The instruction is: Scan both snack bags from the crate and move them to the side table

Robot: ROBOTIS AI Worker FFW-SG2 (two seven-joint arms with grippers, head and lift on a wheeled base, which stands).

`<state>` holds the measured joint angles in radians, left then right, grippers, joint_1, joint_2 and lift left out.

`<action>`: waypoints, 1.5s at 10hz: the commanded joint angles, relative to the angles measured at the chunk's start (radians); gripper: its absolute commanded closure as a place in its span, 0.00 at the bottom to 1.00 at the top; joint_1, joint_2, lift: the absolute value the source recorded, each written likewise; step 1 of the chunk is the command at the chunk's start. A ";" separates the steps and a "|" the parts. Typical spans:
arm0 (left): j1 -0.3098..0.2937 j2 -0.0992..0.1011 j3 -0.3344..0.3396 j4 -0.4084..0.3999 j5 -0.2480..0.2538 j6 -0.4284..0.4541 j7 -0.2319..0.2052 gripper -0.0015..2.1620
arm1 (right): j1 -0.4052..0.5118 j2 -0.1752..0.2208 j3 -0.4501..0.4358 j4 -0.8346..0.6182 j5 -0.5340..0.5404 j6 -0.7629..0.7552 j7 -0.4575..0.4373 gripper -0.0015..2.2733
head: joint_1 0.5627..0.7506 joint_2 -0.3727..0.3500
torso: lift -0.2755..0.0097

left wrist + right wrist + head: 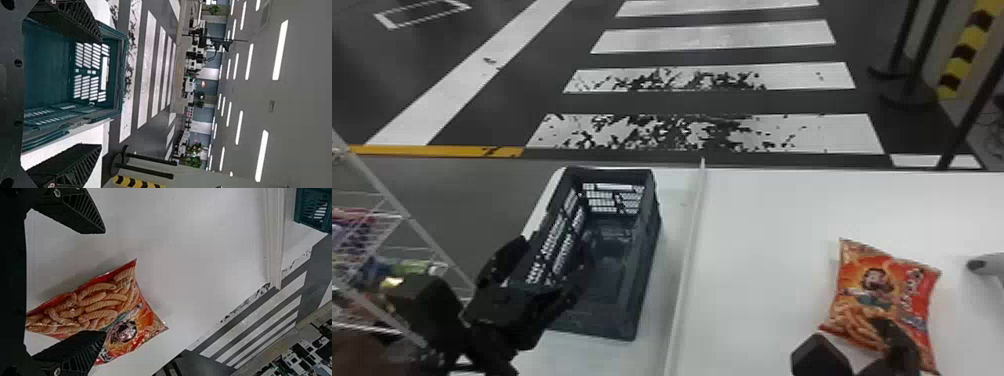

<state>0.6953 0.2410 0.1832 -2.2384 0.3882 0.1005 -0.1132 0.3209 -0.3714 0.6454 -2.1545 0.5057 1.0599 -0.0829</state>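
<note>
An orange-red snack bag (882, 295) lies face up on the white side table, at the right. My right gripper (859, 350) is over its near end, fingers apart. In the right wrist view, the open right gripper (104, 282) has one finger overlapping the snack bag (98, 305); contact cannot be told. The dark blue-green crate (648, 280) stands left of the white divider. My left gripper (552, 262) is open at its near left wall. In the left wrist view the crate (51, 58) shows behind and between the fingers of the left gripper (101, 93).
A raised white divider (688, 260) separates the crate's surface from the side table (762, 240). A white object with a dark grey end (987, 265) juts in at the right edge. At far left stands a wire rack (407, 220) with packaged goods.
</note>
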 commanded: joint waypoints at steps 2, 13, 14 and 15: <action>0.024 0.011 0.005 0.002 0.001 -0.003 -0.010 0.02 | -0.068 0.008 0.031 0.090 -0.001 -0.042 0.000 0.03 | 0.70 0.80 | 0.63; 0.066 -0.002 0.019 0.010 -0.008 -0.058 -0.033 0.02 | -0.158 -0.141 0.005 0.219 -0.101 -0.241 0.028 0.94 | 0.70 0.73 | 0.63; 0.062 -0.002 0.019 0.013 -0.008 -0.055 -0.033 0.02 | -0.112 -0.144 -0.040 0.209 -0.110 -0.383 0.026 0.99 | 0.70 0.73 | 0.63; 0.061 0.000 0.019 0.019 -0.006 -0.055 -0.033 0.02 | -0.068 -0.149 -0.115 0.162 -0.205 -0.481 0.026 0.99 | 0.70 0.75 | 0.63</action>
<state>0.7574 0.2401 0.2023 -2.2235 0.3816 0.0442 -0.1457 0.2253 -0.5175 0.5752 -1.9671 0.3527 0.6461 -0.0568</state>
